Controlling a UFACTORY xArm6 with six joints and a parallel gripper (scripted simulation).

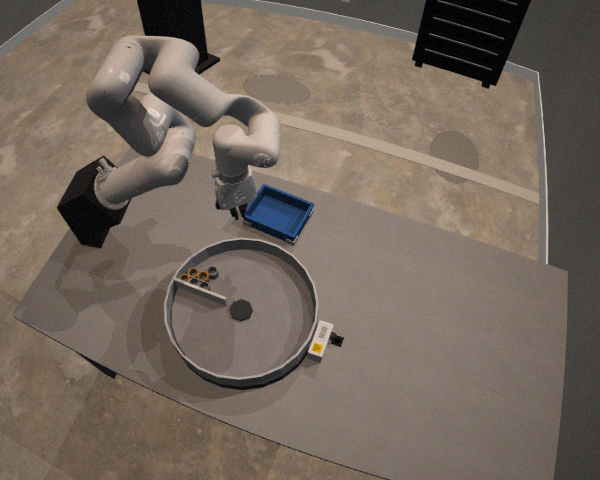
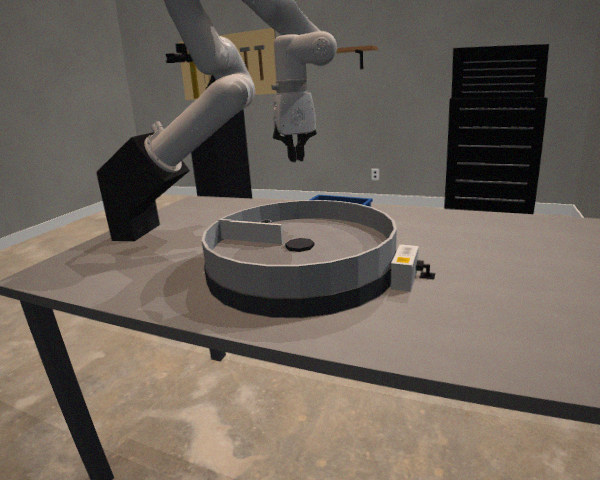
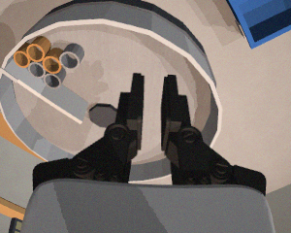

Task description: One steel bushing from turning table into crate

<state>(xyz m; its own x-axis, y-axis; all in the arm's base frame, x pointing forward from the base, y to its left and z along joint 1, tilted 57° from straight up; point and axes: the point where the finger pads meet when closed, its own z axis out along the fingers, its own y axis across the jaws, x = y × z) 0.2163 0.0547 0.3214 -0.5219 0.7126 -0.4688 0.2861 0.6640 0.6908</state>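
Blue crate [image 1: 278, 212] near the bench's far edge held nothing visible, though the exterior view showed only its rim behind the turning table [image 1: 310, 289]. The bushings [image 1: 199, 275], orange and steel-grey, were bunched against the divider [image 1: 199, 294] on the turning table's side toward the arm's base [image 1: 83, 217]; exact count was hard to make out. Gripper [image 3: 151, 100] hung high above the bench beside the crate, fingers nearly closed with a narrow gap, gripping nothing.

grey steel bushings [image 1: 213, 271] clustered on turning table [image 1: 269, 379]; blue crate [image 1: 278, 211] beside.
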